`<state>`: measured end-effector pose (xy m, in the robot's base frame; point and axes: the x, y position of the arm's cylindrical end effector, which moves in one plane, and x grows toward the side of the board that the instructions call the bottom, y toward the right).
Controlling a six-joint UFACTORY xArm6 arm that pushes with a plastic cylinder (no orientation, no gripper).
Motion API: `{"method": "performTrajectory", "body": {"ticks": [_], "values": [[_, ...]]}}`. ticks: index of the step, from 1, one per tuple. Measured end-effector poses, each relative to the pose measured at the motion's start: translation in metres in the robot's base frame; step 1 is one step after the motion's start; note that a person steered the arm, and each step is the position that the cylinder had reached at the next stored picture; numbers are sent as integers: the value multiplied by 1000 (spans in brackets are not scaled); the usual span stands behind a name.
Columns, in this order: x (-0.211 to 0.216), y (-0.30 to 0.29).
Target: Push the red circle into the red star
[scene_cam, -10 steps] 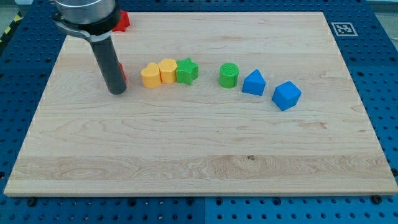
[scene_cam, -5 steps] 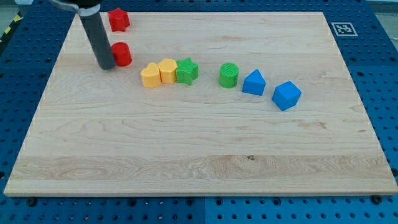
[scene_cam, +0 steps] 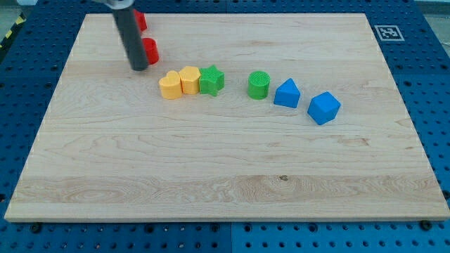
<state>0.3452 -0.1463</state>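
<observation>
My tip (scene_cam: 138,68) rests on the board at the upper left, touching the left side of the red circle (scene_cam: 150,50). The rod hides the circle's left part. The red star (scene_cam: 140,21) sits above the circle near the board's top edge, and the rod hides most of it. A small gap shows between the circle and the star.
To the lower right of my tip stand a yellow heart-like block (scene_cam: 169,85), a yellow block (scene_cam: 189,79) and a green star (scene_cam: 211,80), touching in a row. Further right are a green circle (scene_cam: 259,85), a blue triangle-like block (scene_cam: 286,93) and a blue cube (scene_cam: 323,107).
My tip moved up and to the right across the frames. The red circle shifted up and right, closer to the red star. The other blocks stayed put.
</observation>
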Motion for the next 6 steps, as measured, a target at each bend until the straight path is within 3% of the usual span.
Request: {"method": "performTrajectory", "body": {"ticks": [6], "values": [[-21, 17]]}}
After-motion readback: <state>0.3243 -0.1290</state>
